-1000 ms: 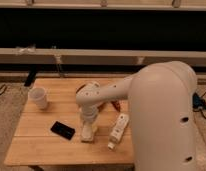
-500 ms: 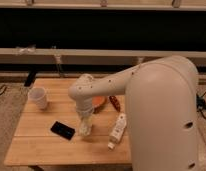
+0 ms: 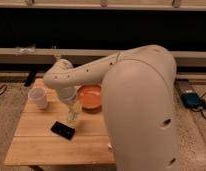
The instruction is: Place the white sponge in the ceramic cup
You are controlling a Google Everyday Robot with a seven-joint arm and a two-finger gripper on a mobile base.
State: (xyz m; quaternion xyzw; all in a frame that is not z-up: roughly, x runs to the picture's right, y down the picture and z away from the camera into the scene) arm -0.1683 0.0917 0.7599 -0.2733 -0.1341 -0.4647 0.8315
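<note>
since half a second ago the gripper (image 3: pixel 73 114) has been swung leftward and raised from the spot where it was pressed down, so that the wrist is now carried over the table's left half. nearest the camera, the right of the view is filled by the robot's arm (image 3: pixel 138 110) — a smooth, rounded, cream-coloured shell, hard-looking and matte. beneath it the wooden table (image 3: pixel 41 147) is seen, built of pale slats with straight seams. on its front-left part the black phone (image 3: pixel 62 130) is laid flat, a thin glossy slab just in front of the gripper and apart from it. the gripper is hung above the boards between the phone and the orange bowl (image 3: pixel 90 97), and it is judged to be clenched on the white sponge (image 3: pixel 72 119): a small pale, soft-looking block is seen at its tip, clear of the wood. it is probably held high so that it can be passed over a rim rather than dragged. further back on the left the ceramic cup (image 3: pixel 38 98) is stood upright, mouth upward, plain white and slightly tapered, near the gripper but apart — the sponge is not yet in it. the bowl, wide, shallow and glossy, is set just right of the gripper. behind the table a pale ledge (image 3: pixel 26 52) is run along a dark wall.
</note>
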